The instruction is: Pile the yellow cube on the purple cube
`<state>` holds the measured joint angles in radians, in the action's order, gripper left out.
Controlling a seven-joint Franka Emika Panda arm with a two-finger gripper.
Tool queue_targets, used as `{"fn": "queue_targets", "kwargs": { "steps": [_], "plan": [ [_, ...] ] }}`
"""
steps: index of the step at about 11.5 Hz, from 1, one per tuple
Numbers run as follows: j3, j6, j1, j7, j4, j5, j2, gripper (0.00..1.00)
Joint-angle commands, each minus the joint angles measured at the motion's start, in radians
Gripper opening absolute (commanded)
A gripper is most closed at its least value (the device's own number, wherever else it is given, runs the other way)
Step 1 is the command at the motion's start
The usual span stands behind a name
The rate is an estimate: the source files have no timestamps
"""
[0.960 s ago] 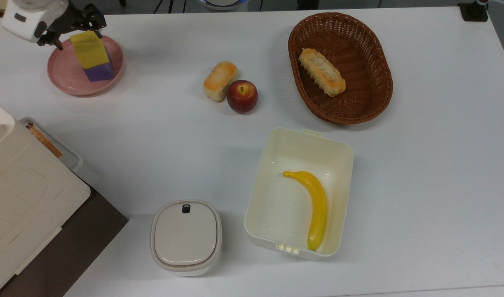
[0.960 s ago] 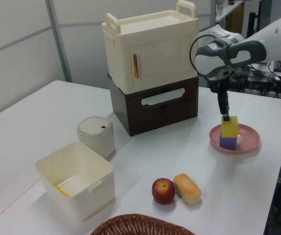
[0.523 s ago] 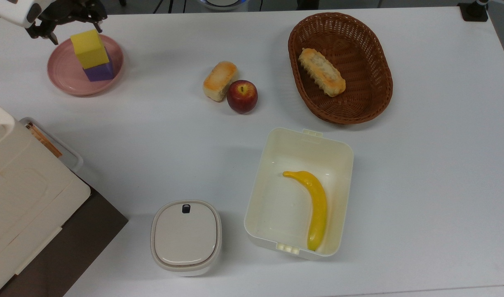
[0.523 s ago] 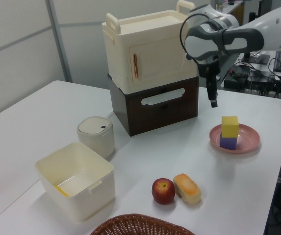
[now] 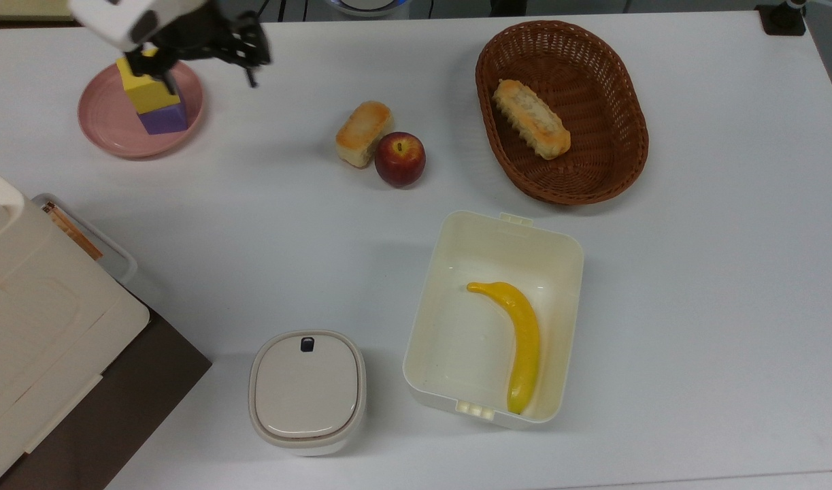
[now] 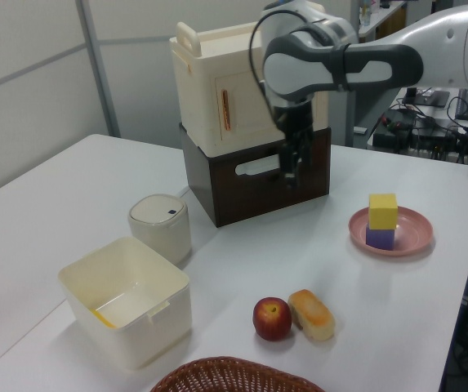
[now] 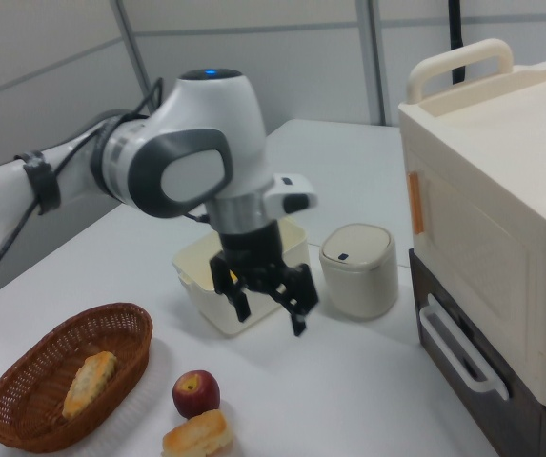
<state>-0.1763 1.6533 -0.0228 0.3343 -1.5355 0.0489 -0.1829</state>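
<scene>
The yellow cube [image 5: 142,94] sits on top of the purple cube [image 5: 164,120] in a pink plate [image 5: 106,126] at the top view's upper left. In the left view the yellow cube [image 6: 383,210] stands squarely on the purple cube [image 6: 380,238], with nothing touching it. My gripper [image 5: 211,80] hangs open and empty above the table, just to the right of the plate in the top view, and its arm covers part of the yellow cube there. The left view puts the gripper [image 6: 291,170] well left of the stack, and in the right view the gripper [image 7: 269,316] shows spread fingers.
A bread roll [image 5: 363,133] and a red apple [image 5: 400,158] lie mid-table. A wicker basket [image 5: 633,136] holds another bread. An open white box [image 5: 456,340] holds a banana [image 5: 521,340]. A lidded white canister [image 5: 307,391] and a cream-and-brown cabinet [image 5: 41,327] stand at the top view's lower left.
The gripper let go of the yellow cube, rose, and moved away to the top view's right. The yellow cube stays on the purple cube.
</scene>
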Motion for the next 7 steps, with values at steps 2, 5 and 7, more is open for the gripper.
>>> {"fn": "queue_targets", "kwargs": {
  "steps": [2,5,7],
  "plan": [
    [-0.008,-0.017,0.104,-0.202,0.037,-0.033,0.003,1.00],
    [-0.008,-0.017,0.106,-0.233,0.046,-0.061,0.008,1.00],
    [-0.011,-0.015,0.099,-0.239,0.051,-0.063,0.008,1.00]
  ]
}}
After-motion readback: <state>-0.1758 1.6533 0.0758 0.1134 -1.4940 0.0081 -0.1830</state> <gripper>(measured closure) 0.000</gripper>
